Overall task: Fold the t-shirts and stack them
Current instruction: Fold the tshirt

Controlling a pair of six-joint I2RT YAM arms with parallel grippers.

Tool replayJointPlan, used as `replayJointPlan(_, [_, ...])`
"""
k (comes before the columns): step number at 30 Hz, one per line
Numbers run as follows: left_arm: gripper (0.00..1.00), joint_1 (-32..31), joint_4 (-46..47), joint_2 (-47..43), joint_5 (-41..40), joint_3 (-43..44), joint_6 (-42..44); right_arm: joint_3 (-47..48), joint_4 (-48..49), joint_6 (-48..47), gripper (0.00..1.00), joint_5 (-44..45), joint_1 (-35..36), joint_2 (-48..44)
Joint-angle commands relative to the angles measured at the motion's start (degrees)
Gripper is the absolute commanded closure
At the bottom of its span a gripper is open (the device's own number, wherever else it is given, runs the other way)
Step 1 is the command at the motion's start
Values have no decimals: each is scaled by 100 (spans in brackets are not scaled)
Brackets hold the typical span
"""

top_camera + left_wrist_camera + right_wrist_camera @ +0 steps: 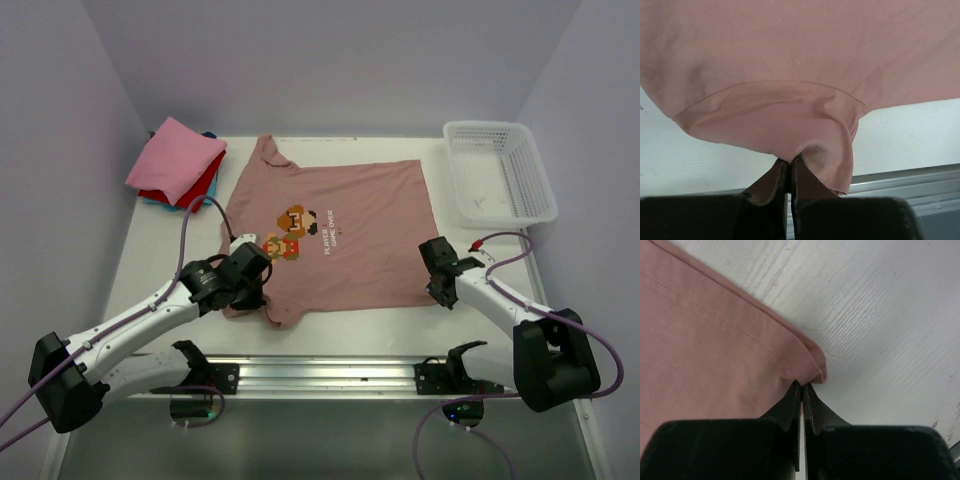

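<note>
Fold beginning: left hand (789,167) pinches a sleeve (775,120) of the shirt (350,215), right hand (802,390) pinches its hem corner (810,362); the next move needs an even joint lift across.

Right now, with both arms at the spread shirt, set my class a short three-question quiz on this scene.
1. True or false: the white plastic lattice basket holds the pile of folded cloth shirts.
2. Which part of the dusty-pink cloth t-shirt does the left end effector pinch? A) collar B) sleeve C) bottom hem
3. Fill in: the top shirt of the folded pile is bright ____.
Key: 1 false, the pile lies apart from the basket, at the far left; 2 B; 3 pink.
</note>
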Motion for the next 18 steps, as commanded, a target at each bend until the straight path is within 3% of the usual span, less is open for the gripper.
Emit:
replayJointPlan(1, [100, 71, 161, -95, -227, -120, 64, 73, 10, 52, 100, 26, -32, -169])
replayJointPlan(10, [100, 317, 1135, 333, -781, -103, 740, 433, -140, -458, 100, 219, -32, -698])
replayJointPlan(18, [100, 1363, 1708, 1064, -842, 117, 1531, 1101, 194, -924, 100, 281, -84, 346])
